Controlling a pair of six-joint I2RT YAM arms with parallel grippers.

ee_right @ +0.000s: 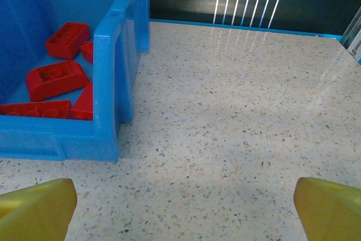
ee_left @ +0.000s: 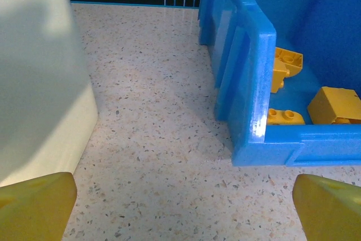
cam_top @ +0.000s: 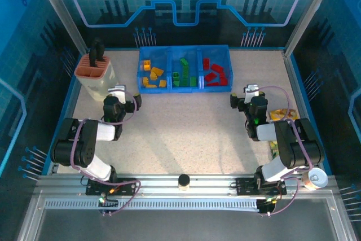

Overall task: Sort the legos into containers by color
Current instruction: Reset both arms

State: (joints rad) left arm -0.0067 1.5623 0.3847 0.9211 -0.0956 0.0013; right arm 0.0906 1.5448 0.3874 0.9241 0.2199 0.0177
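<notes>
Top view: the containers [cam_top: 185, 48] sit at the far side of the desk [cam_top: 186, 134], with yellow legos [cam_top: 153, 77] in the left bin, green legos [cam_top: 183, 75] in the middle and red legos [cam_top: 215, 74] on the right. I spot no loose brick in front of the containers, so the sorting looks done. Next comes a last check, then backing clear. The left gripper [cam_top: 126, 99] and right gripper [cam_top: 247, 95] hover off the containers' front corners, both empty.

Left wrist: jaws spread wide. The containers' left front corner stands just ahead, a beige holder [ee_left: 34, 83] to its left, and an open lane runs between.

Right wrist: jaws wide again. Bare desk stretches right of the containers' wall, with plenty of room.
</notes>
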